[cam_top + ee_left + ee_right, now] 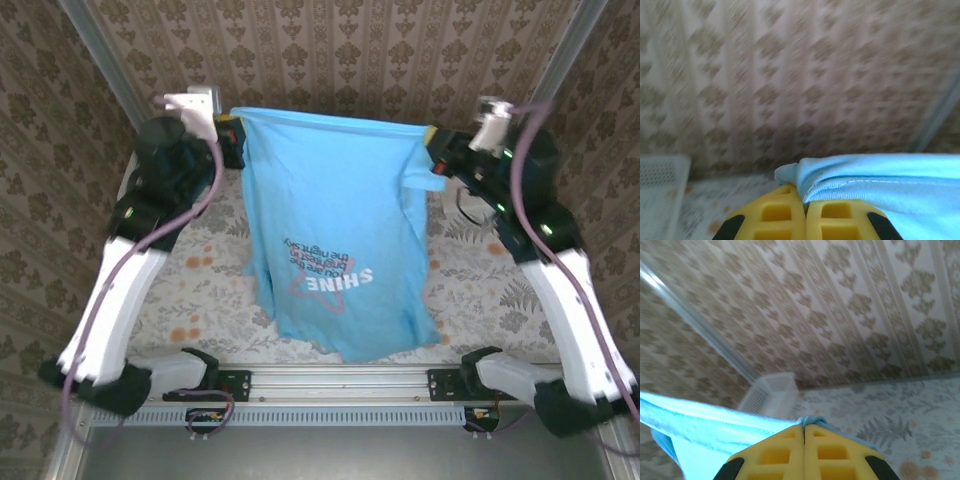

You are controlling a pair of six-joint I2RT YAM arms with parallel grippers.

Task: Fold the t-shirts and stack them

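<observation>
Left side: the left tool (231, 141) has its yellow pads pressed together, pinching one corner of the light blue short-sleeved cloth t-shirt (340, 210). A small bunch of cloth pokes out just past the pad tips.
Right side: the right tool (433, 147) has its yellow pads pressed together too, nipping the opposite corner of the same edge. A little fold of blue sticks out past its tips.
Held edge: it is pulled nearly straight from one tool across to the other, raised above the counter.
Body of the shirt: it hangs between and below both tools and spreads toward the arm bases. Whether its free end rests on the counter I cannot tell.
Chest print (335, 272): white and dark lettering on the hanging cloth, well below both tools and roughly midway between them. It reads upside down from above.
Sleeve (424, 182): a short loop of blue just beside the right tool, on its inner side.
Surface: the floral-patterned counter (480, 290) lies beneath both tools and the shirt.
Basket: the white plastic mesh basket (771, 394) sits ahead of the right tool's tips, well apart from them, by the patterned wall.
</observation>
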